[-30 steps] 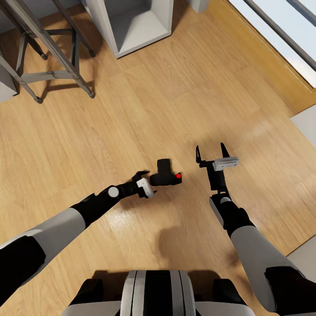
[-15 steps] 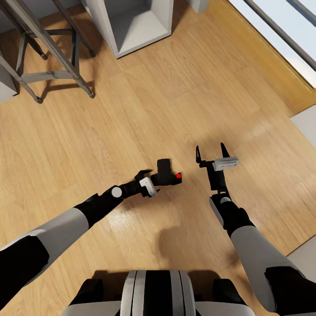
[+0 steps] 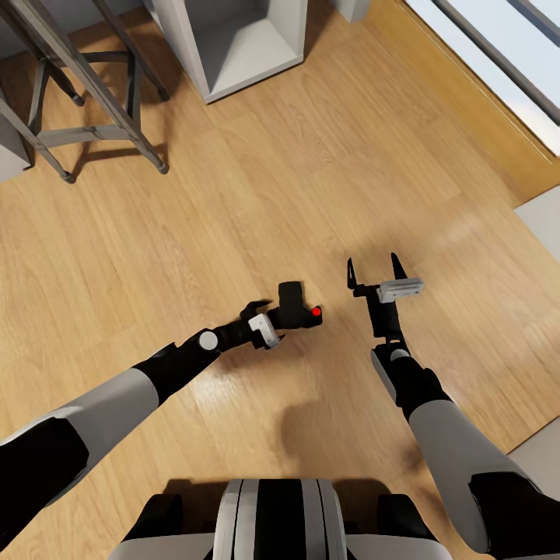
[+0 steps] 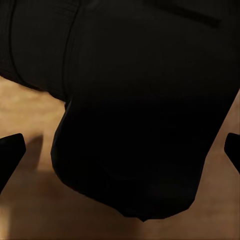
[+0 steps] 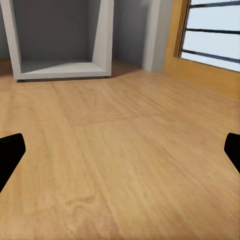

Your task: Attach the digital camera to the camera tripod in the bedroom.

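So, head view: the digital camera (image 3: 295, 309) lies on the wood floor (image 3: 233, 218), red button toward my right side, body running roughly across in front of me. My left gripper (image 3: 268, 320) is right at its near-left end, touching or nearly so; fingers are too hidden here to say how the jaws stand. My right gripper (image 3: 376, 274) hangs well apart from the camera, off to its right, jaws wide apart with nothing between. Left arm is clearly the nearer one. Metal legs (image 3: 93, 101) and a white cube shelf (image 3: 233, 54) sit far ahead-left.

Left wrist view: the camera's black body (image 4: 140, 100) sits dead ahead between my fingertips (image 4: 10, 150), which stand apart at both edges, not clamped.

Right wrist view: floor (image 5: 120, 165) ahead, cube shelf (image 5: 60, 40) beyond, window (image 5: 215, 30) alongside; fingertips (image 5: 10, 150) spread wide.
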